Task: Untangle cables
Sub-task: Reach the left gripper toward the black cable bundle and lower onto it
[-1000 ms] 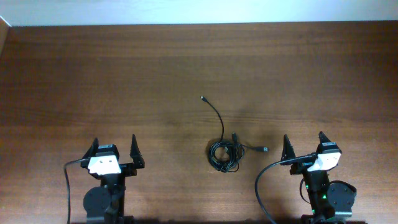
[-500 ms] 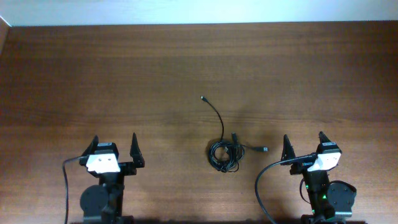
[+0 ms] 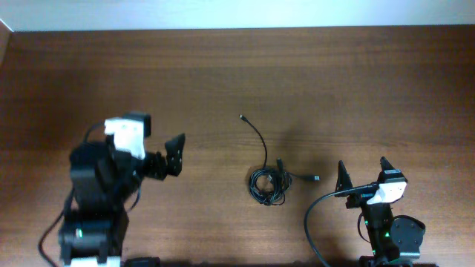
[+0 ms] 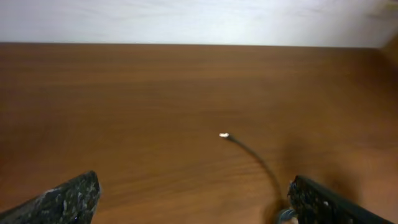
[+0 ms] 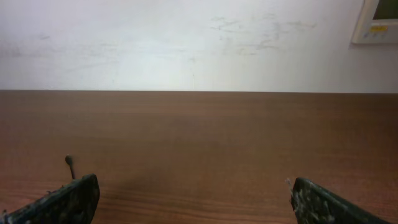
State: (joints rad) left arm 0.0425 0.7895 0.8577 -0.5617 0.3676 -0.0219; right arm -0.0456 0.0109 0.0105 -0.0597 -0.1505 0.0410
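**Left arm swings out toward the cables**

Since a second ago the left arm (image 3: 100, 182) has risen off its rest and turned toward the middle of the desk (image 3: 223, 67). The right arm (image 3: 386, 219) and the cables (image 3: 267, 185) have not stirred. Both pairs of jaws stand wide and hold nothing.

The cables lie in a small knotted coil near the front centre, between the arms and well clear of both. One strand curves away to a loose end (image 3: 243, 117), and a plug (image 3: 317, 179) pokes out to the right.

A bite into the thick of the coil would likely pinch several loops together. That could tighten the knot or drag the whole bundle along.

Only the overhead view shows the full coil. The left wrist view catches the curved strand (image 4: 252, 155), with the coil barely in view at the bottom edge. The right wrist view shows just the end's stub (image 5: 68, 163).
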